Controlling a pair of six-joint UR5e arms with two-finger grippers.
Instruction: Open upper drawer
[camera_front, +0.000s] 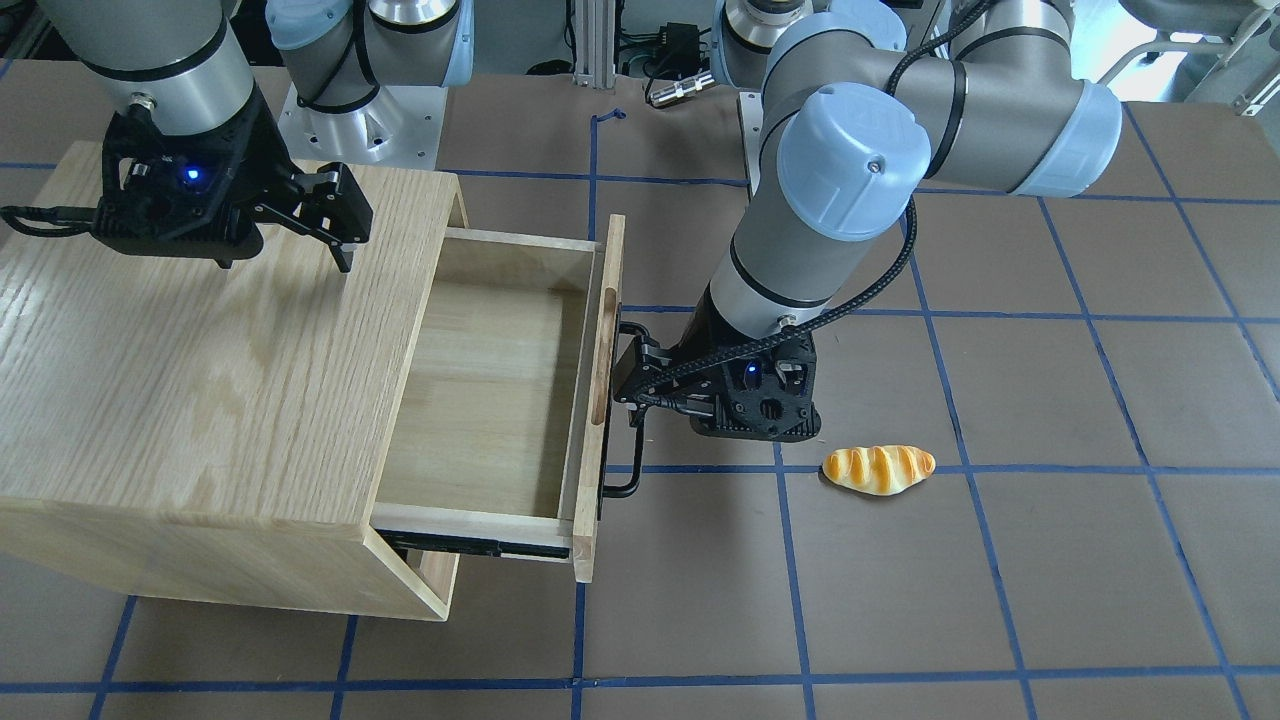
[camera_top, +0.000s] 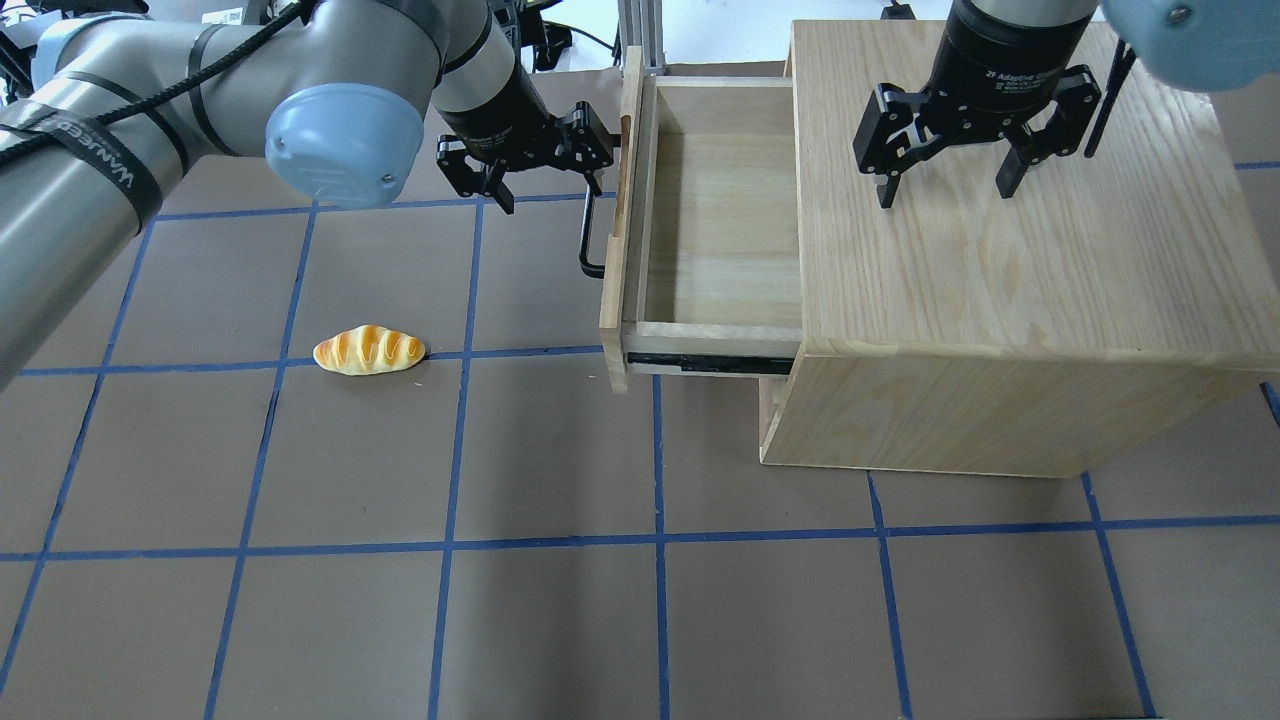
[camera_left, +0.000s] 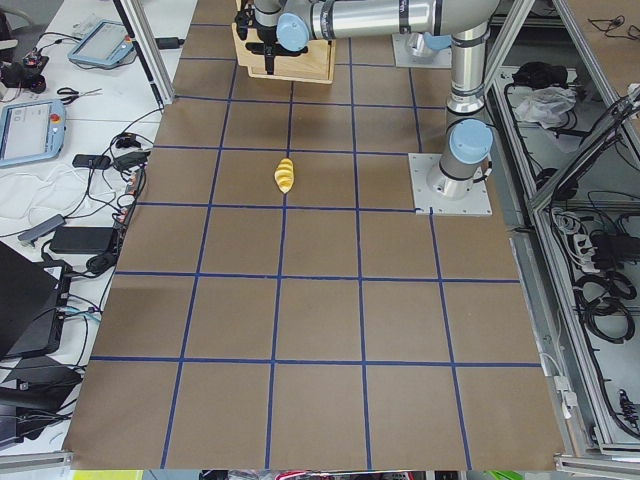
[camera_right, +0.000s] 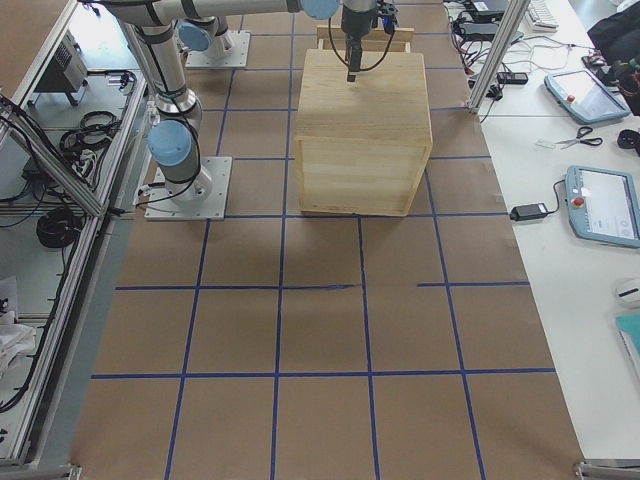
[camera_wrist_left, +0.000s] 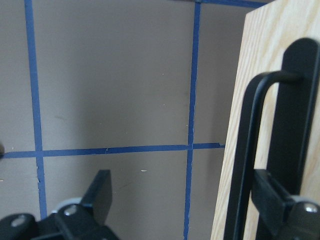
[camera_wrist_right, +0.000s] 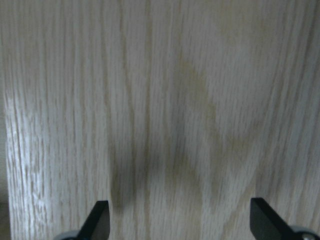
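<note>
The upper drawer (camera_front: 490, 400) stands pulled well out of the oak cabinet (camera_front: 200, 380), and its inside is bare. In the overhead view the drawer (camera_top: 720, 220) extends to the left, with the black bar handle (camera_top: 590, 240) on its front panel. My left gripper (camera_front: 635, 385) is open at the handle (camera_front: 625, 480). In the left wrist view the handle (camera_wrist_left: 245, 150) lies just inside one finger (camera_wrist_left: 277, 200) of the left gripper (camera_wrist_left: 187, 200). My right gripper (camera_top: 945, 195) is open and empty, just above the cabinet top (camera_wrist_right: 165, 100).
A bread roll (camera_top: 368, 350) lies on the brown mat to the left of the drawer front; it also shows in the front-facing view (camera_front: 878, 468). Blue tape lines grid the table. A lower drawer front peeks out below the open one.
</note>
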